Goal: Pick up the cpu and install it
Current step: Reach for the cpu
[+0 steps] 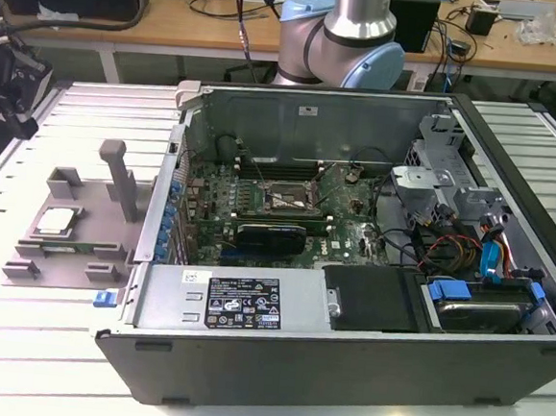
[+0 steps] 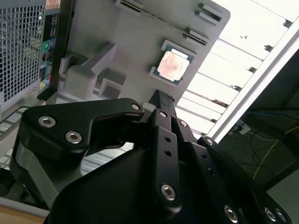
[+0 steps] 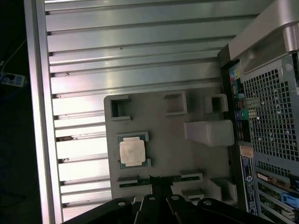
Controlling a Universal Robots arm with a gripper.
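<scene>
The cpu [image 3: 132, 151] sits flat in its pocket on the grey tray [image 3: 163, 140], lid up. It is ahead of the fingertips, a little off their line, and clear of the hand [image 3: 155, 179], with nothing touching it. In the exterior view the cpu [image 1: 55, 219] lies on the tray beside the open computer case [image 1: 344, 348], both resting on the slatted tabletop [image 1: 17, 342].

Handling, as a guess from its looks: light, stiff and thin, a flat square that won't flex. The metal lid looks smooth, so probably slippery under hard pads. The underside and the green board rim are likely the fragile parts, so no scraping or dropping. Best hold is two opposite edges, squeezed gently and kept level. The pocket's low lips leave little edge showing, so the fingers would need to come down square to the chip.

Pose: the hand [image 2: 159, 95] hangs above the tray with its fingers aimed down at it, well short of contact. The case wall is off to the hand's side. The fingertips appear to meet in a narrow point — clenched on nothing, though the linkage hides part of them. The arm [image 1: 355, 21] rises behind the case. The board's socket [image 1: 284, 197] is inside the case, well apart from the hand.
</scene>
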